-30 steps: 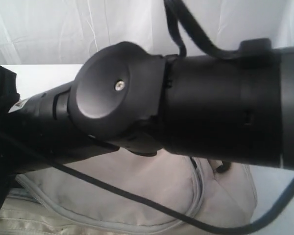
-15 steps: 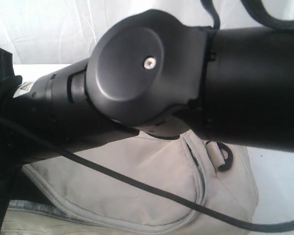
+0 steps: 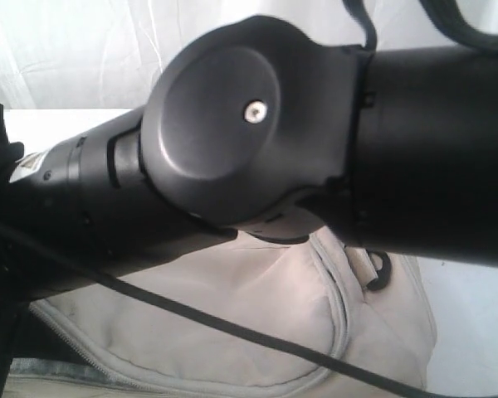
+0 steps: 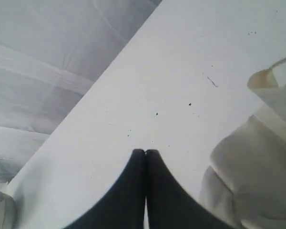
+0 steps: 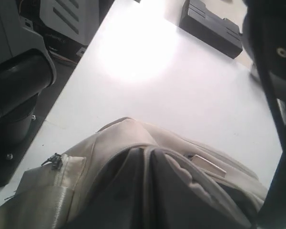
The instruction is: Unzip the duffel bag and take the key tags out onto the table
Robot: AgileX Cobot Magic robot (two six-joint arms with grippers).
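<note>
The cream duffel bag (image 3: 257, 315) lies on the white table (image 3: 473, 332), with its grey zipper track curving round the top flap and a black D-ring (image 3: 380, 272) at the end. My right gripper (image 5: 146, 151) is shut, and a thin pale strip of the bag's zipper edge (image 5: 109, 148) runs between its fingers. My left gripper (image 4: 145, 151) is shut with nothing in it. It hovers over bare table (image 4: 181, 71), beside a fold of the bag (image 4: 257, 162). The key tags are hidden.
My left arm's big black elbow (image 3: 274, 149) blocks most of the exterior view, and a black cable (image 3: 232, 327) crosses the bag. In the right wrist view a black box (image 5: 209, 24) sits at the table's far edge, with a robot base (image 5: 19, 81) off its side. A pale strap loop (image 4: 264, 78) lies on the table.
The left arm's elbow rose and came closer to the exterior camera, then settled slightly left. More of the bag's flap and the D-ring shows than before the elbow rose.
</note>
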